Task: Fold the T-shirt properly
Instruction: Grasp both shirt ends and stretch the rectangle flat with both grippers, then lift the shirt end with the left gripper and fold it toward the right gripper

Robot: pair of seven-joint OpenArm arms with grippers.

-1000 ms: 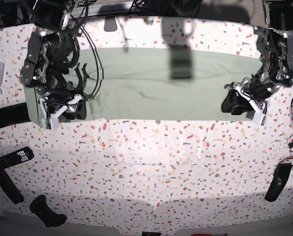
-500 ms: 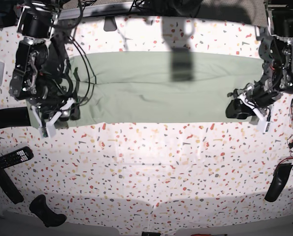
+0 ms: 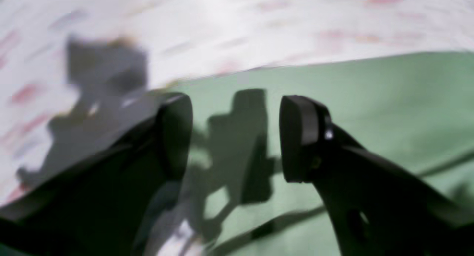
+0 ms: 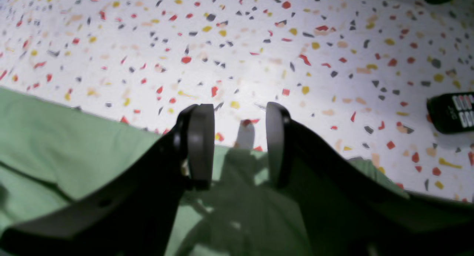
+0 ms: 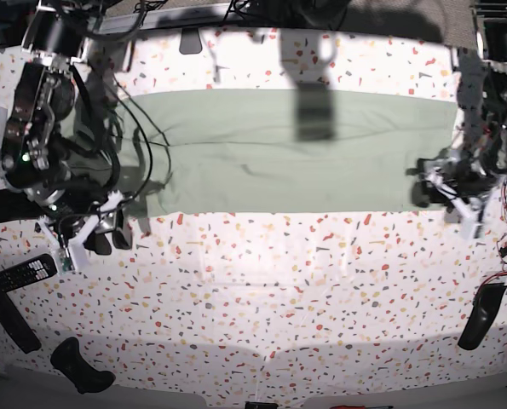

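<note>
The left wrist view was blurred by motion, so the speckle of the bench (image 5: 262, 281) smeared to streaks there; the left end effector (image 3: 236, 137) showed spread, nothing between its dark fingers (image 3: 296, 137), hovering over the T-shirt (image 5: 304, 153); the right end effector (image 4: 240, 145) also stood parted and empty, above the cloth's edge (its lower frame cut off by its own black links); the T-shirt lay flat in a long pale green band across the far half of the terrazzo-patterned bench; collar and buttons could not be made out; the base view alone showed the whole band and a remote control (image 5: 27, 273) near the left edge; the right wrist view caught only the remote's end.
</note>
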